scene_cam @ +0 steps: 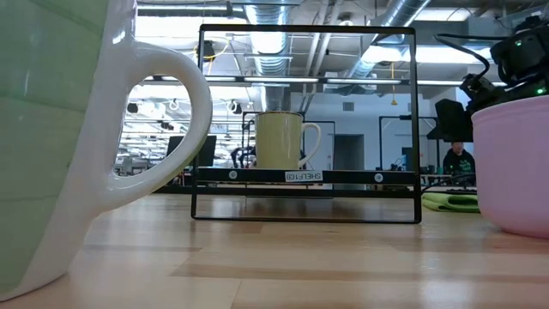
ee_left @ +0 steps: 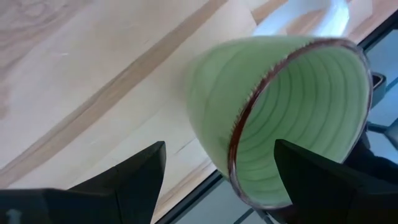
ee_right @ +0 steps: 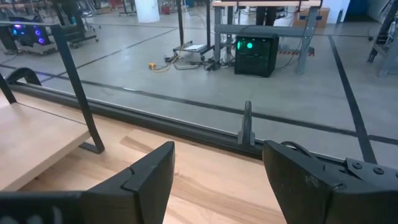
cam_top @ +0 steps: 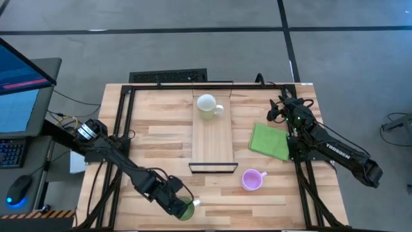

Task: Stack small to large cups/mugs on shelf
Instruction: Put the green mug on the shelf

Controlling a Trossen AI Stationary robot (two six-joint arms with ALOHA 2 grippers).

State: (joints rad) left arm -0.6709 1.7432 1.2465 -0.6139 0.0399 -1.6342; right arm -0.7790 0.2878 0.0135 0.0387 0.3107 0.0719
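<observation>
3 mugs — yellow-green, green [cam_top: 185, 208], purple [cam_top: 252, 180]; 1 shelf [cam_top: 212, 138], 1 cloth [cam_top: 270, 141] — 2 arms.

seen from above, a yellow-green mug [cam_top: 206, 104] stands at the far end of the pale shelf [cam_top: 212, 138]. a purple mug [cam_top: 251, 180] sits near a green cloth [cam_top: 270, 141]. the left gripper [cam_top: 182, 207] meets a green mug [cam_top: 187, 209] at the table's near edge; the right gripper [cam_top: 278, 109] waits far right.

Wooden table [cam_top: 161, 138]: shelf [cam_top: 212, 138], cloth [cam_top: 270, 140], mugs [cam_top: 252, 180].
</observation>
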